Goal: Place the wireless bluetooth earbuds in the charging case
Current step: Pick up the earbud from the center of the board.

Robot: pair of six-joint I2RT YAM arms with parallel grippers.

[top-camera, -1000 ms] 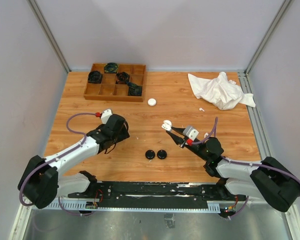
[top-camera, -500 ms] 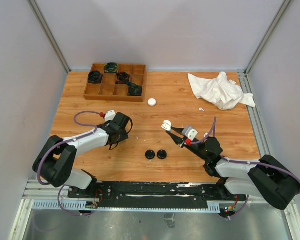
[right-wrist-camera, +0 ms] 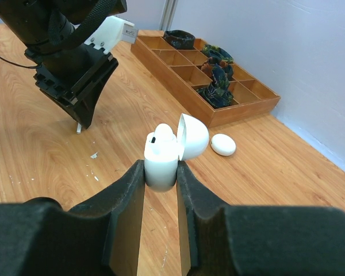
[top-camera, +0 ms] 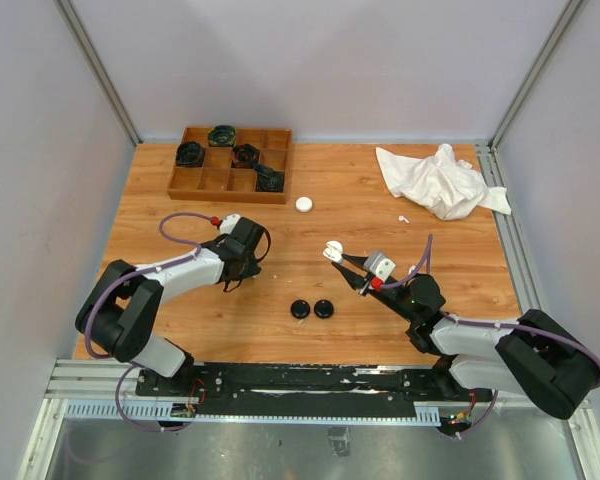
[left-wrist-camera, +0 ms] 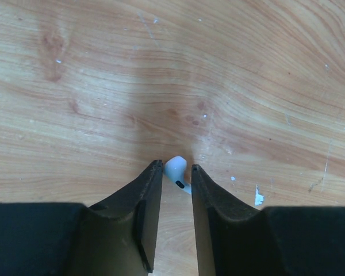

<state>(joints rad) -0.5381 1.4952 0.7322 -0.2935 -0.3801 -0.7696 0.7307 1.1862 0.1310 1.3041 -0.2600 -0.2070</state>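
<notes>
Near edge: black base rail point(top-camera: 310, 380) carrying both arm bases.
Black round puck-like cases point(top-camera: 300, 309): two, side by side and almost touching, flat on the wood just beyond the rail.
Right gripper point(right-wrist-camera: 161, 172): clamped on the white charging case point(right-wrist-camera: 160, 155), one finger on each side.
Charging case pose: held upright and off the table; its domed lid point(right-wrist-camera: 193, 137) is swung open and leans right in the right wrist view.
Earbud in case point(right-wrist-camera: 164, 133): one, white, seated head up in a socket with its long axis vertical.
Left gripper point(left-wrist-camera: 176, 165): tips down at the table, jaws narrowly parted either side of a white stemmed earbud point(left-wrist-camera: 175, 171). I cannot tell if they press it.
That earbud's pose: lying on the wood, bulb pointing away from the wrist camera, stem slanting back under the right-hand finger.
Loose white earbud point(top-camera: 403, 218): one, near the cloth; too small to read its direction.
White oval puck point(top-camera: 304, 204): one, just in front of the tray.
Crumpled white cloth point(top-camera: 440, 180): one, far right.
Wooden compartment tray point(top-camera: 212, 181): far left, four dark items in separate cells.
Surface: orange-brown wood-grain table point(top-camera: 460, 270), speckled with white flecks.
Room: plain pale walls point(top-camera: 330, 60) on three sides.
</notes>
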